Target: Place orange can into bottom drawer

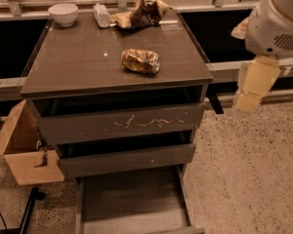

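The orange can (140, 61) lies on its side on the cabinet top (78, 62), right of centre. The bottom drawer (132, 201) is pulled open at the foot of the cabinet, and its flat floor shows nothing in it. My gripper (253, 87) hangs from the white arm (278, 18) at the right edge of the view. It is beside the cabinet's right side, apart from the can and well higher than the top drawer. It holds nothing that I can see.
A white bowl (63, 13), a small clear bottle (101, 14) and a brown snack bag (141, 12) stand at the back of the cabinet top. The scratched drawer front (122, 125) and the middle drawer front (127, 160) are above the open drawer. A cardboard box (24, 150) is at the left. Speckled floor (249, 169) lies to the right.
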`<state>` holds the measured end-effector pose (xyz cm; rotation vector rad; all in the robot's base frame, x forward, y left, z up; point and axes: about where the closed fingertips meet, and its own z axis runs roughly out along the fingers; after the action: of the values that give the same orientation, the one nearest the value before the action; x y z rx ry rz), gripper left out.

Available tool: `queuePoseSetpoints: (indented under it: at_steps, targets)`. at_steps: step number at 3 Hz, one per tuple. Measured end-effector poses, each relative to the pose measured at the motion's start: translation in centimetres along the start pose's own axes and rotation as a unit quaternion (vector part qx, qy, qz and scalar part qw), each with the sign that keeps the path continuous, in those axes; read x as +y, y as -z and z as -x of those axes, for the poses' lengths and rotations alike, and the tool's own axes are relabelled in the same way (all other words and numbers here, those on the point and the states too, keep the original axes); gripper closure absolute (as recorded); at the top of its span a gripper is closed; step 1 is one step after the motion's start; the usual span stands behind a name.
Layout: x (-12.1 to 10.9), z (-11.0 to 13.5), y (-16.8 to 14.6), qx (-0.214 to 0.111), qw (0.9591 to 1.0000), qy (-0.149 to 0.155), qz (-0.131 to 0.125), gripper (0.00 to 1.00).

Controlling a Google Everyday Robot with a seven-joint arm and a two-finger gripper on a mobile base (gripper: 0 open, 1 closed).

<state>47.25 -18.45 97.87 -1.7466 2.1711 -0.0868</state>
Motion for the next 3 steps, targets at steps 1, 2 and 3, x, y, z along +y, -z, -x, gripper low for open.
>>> queuePoseSetpoints:
  at_steps: [1,2,3]
  targets:
    - [-2.0,2.1,-1.0,-0.002,1.0000,0.006,0.000,0.00]
    - [-4.7,3.9,-2.4,-0.005,1.0000,-0.005,-0.006,0.00]
    - [-7.4,5.7,-4.1,-0.007,0.9995,-0.028,-0.010,0.00]
